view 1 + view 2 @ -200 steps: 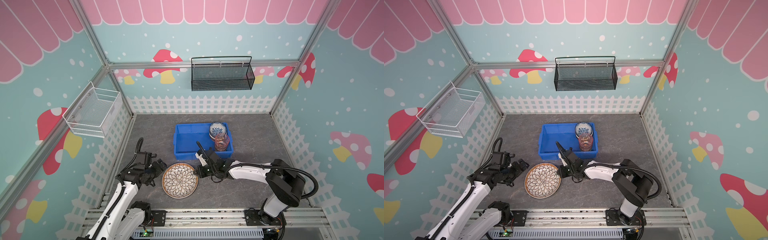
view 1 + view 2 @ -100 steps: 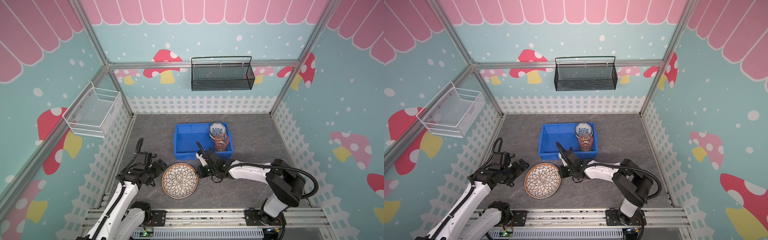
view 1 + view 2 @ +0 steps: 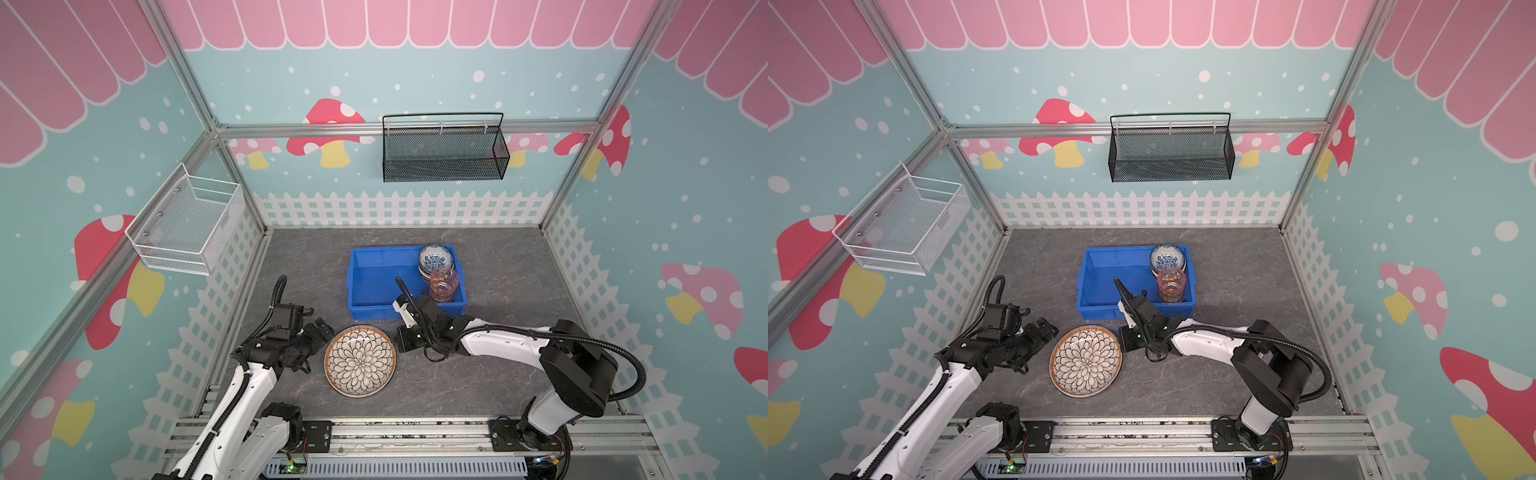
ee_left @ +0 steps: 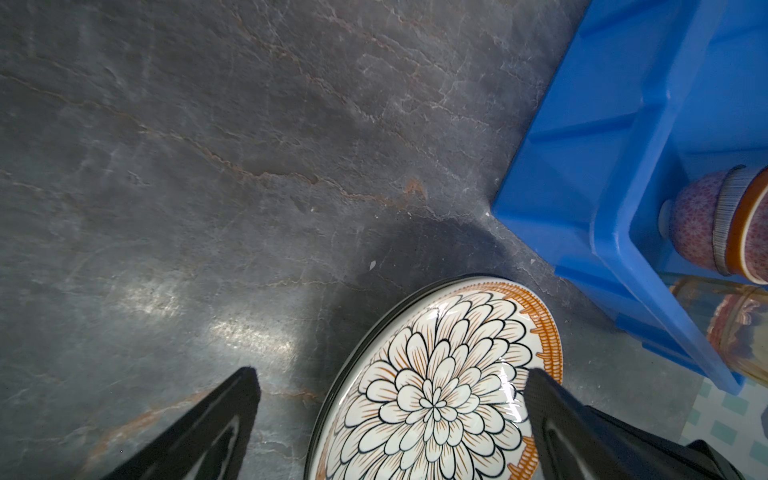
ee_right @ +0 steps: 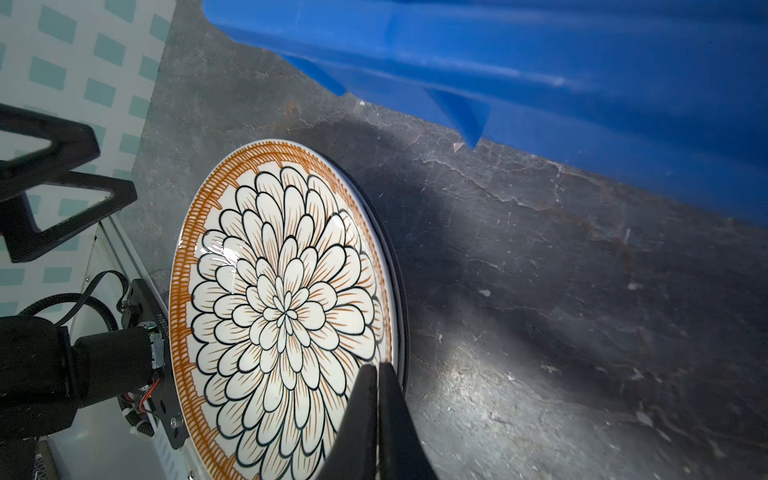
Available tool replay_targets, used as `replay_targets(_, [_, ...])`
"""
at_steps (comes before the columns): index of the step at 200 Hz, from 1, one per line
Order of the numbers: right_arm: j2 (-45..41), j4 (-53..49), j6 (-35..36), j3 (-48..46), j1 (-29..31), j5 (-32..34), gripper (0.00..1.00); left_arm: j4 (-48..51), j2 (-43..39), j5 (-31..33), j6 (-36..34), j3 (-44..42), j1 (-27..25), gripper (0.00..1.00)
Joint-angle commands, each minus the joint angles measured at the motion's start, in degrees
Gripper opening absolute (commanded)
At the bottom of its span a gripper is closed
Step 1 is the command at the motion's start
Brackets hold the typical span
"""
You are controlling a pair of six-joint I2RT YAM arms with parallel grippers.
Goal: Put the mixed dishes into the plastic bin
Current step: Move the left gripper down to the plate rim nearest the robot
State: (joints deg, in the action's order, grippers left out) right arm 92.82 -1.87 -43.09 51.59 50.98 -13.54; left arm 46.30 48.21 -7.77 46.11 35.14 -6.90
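The brown-rimmed petal-pattern plate point(image 3: 360, 360) point(image 3: 1086, 360) lies on the grey table in front of the blue plastic bin point(image 3: 350, 282) point(image 3: 1080, 282). My right gripper point(image 3: 398, 344) point(image 5: 377, 370) is shut and empty beside the plate's right rim point(image 5: 282, 311), both fingers above the plate. At the plate's left edge my left gripper point(image 3: 323, 332) point(image 4: 392, 386) stands open, straddling the rim point(image 4: 436, 395) without touching it. Stacked patterned bowls point(image 3: 435, 257) point(image 4: 702, 224) and a pink cup point(image 3: 444, 283) point(image 4: 735, 332) sit in the bin's right end.
A black mesh basket point(image 3: 442, 156) hangs on the back wall and a white wire basket point(image 3: 187, 224) on the left wall. The bin's near wall point(image 5: 540, 62) stands just behind the plate. A metal rail point(image 3: 374, 432) runs along the table's front edge.
The right gripper's jaws have closed beside the plate's right rim. The plate, the bin and the left arm have stayed where they were.
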Motion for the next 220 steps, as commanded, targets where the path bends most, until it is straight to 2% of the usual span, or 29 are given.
replay_targets(1, [-0.8, -0.1, 0.5, 1.4, -0.3, -0.3, 0.1, -0.7, -0.1, -0.7, 0.9, -0.8, -0.5, 0.99])
replay_targets(30, [0.4, -0.2, 0.6, 1.4, -0.3, -1.7, 0.2, 0.6, -1.2, 0.8, 3.2, -1.2, -3.4, 1.0])
replay_targets(62, [0.7, 0.5, 0.4, 0.8, -0.3, -2.9, 0.25, 3.2, -2.9, 4.2, 7.5, -1.6, -10.6, 1.0])
replay_targets(86, [1.3, 1.0, 0.2, 0.8, -0.3, -4.0, 0.29, 3.2, -4.9, 5.6, 10.4, -2.7, -13.6, 1.0])
replay_targets(146, [3.5, 1.5, 0.1, 1.1, -0.1, -6.1, 0.36, 2.6, -5.6, 5.7, 11.4, -3.4, -14.6, 0.99])
replay_targets(220, [2.8, 1.9, -0.3, 0.5, 0.3, -6.0, 0.36, -0.6, -4.0, 5.2, 12.6, -5.5, -16.3, 0.99])
